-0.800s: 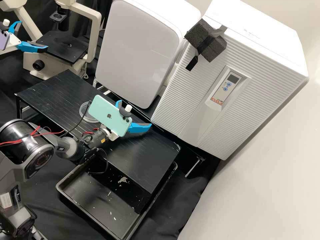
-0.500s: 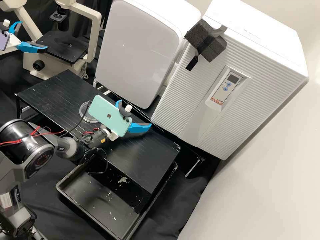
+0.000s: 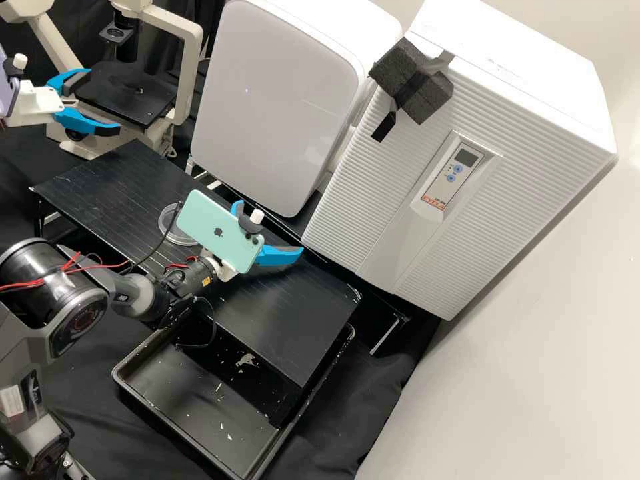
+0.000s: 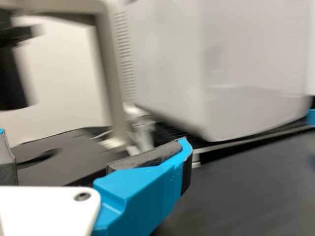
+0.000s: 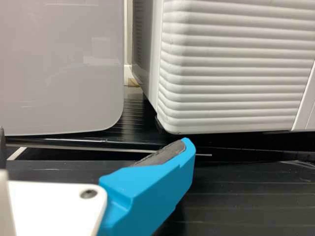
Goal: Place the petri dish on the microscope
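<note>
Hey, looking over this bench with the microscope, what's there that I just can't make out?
- Petri dish, high view: one side is hidden behind the green phone; any contents are too small to tell.
- Microscope, high view: its top is cut off by the upper edge.
- Arm behind the left gripper, high view: cut off by the left edge.
- Black tray, high view: its far part is hidden under the black platform.
</note>
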Robot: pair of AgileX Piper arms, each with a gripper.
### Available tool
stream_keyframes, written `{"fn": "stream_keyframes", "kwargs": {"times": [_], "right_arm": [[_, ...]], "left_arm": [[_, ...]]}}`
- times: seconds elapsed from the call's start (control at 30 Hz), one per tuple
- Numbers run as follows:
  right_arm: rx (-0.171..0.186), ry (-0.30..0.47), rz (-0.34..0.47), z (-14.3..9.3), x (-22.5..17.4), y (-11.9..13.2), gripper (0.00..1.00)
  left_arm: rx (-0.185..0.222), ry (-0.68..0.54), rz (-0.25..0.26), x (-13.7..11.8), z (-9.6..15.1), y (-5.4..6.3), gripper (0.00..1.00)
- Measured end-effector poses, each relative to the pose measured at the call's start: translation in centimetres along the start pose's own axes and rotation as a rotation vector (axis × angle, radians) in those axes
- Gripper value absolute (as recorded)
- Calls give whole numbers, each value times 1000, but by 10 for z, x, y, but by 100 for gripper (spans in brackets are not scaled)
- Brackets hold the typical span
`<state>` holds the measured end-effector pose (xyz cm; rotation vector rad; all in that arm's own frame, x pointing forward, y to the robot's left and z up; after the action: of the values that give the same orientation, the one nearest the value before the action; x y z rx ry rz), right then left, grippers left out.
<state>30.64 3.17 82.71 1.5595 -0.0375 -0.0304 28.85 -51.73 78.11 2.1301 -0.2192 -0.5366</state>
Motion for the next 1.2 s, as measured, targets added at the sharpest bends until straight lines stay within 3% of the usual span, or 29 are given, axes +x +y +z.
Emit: {"fn": "stream_keyframes", "kwargs": {"times": [0.2,0.4,0.77,0.93,1.0,1.13,1.2], "right_arm": [[0,0,0,0,0,0,100],[0,0,0,0,0,0,100],[0,0,0,0,0,0,100],[0,0,0,0,0,0,100],[0,0,0,0,0,0,100],[0,0,0,0,0,0,100],[0,0,0,0,0,0,100]], "left_arm": [[16,-239,-50,9,45,-2,100],[-22,-421,-102,18,79,0,100],[-134,-491,-247,34,111,-9,100],[-103,-496,-304,42,127,-16,100],[-72,-500,-317,43,133,-17,100],[-25,-515,-304,45,140,-15,100],[-26,-513,-308,47,140,-17,100]]}}
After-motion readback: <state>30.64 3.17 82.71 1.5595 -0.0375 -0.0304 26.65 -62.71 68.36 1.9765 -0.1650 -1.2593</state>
